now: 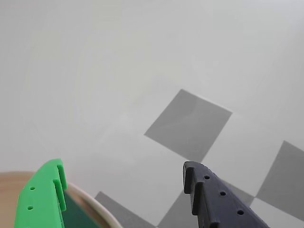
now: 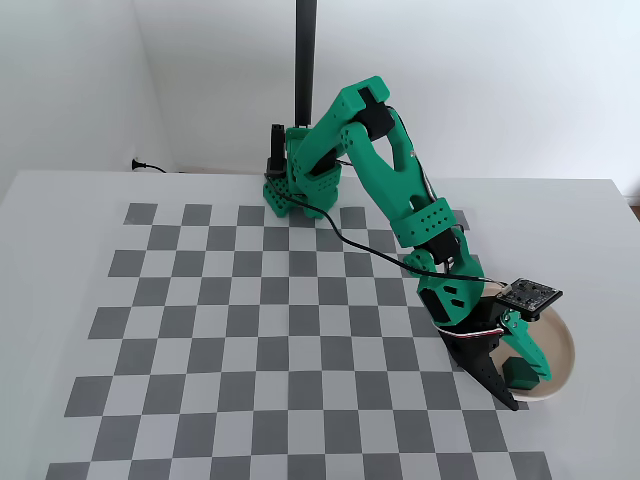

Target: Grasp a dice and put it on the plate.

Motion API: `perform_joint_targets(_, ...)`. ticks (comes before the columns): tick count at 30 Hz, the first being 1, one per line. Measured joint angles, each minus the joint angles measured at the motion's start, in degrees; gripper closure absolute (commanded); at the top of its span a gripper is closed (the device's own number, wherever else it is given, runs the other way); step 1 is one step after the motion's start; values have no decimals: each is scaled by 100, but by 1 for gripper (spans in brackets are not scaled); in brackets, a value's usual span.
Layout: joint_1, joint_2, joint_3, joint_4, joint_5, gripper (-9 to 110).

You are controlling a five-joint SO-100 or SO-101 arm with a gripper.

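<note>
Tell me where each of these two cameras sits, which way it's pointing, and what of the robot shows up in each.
Wrist view: rides on the gripper, looking forward and down along its open fingers at the checkered mat; a green finger, a black finger and the plate's rim show.
Fixed view: stands high in front of the table, looking down and across; the whole arm shows, its gripper over the plate with the dice.
Shared: gripper, plate, dice, checkered mat.

You won't find any readable text, labels, numbers or brand marks anywhere in either view, just blank surfaces.
</note>
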Motion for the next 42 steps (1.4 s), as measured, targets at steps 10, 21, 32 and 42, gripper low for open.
perform_joint_targets(10, 624, 835, 0, 686, 0, 80)
perform_joint_targets(21, 2021, 1564, 0, 1837, 272, 79)
perform_joint_targets(32, 3155, 2892, 26, 3138, 686, 79)
perform_joint_targets(42, 3621, 4887, 1802, 3085, 659, 82)
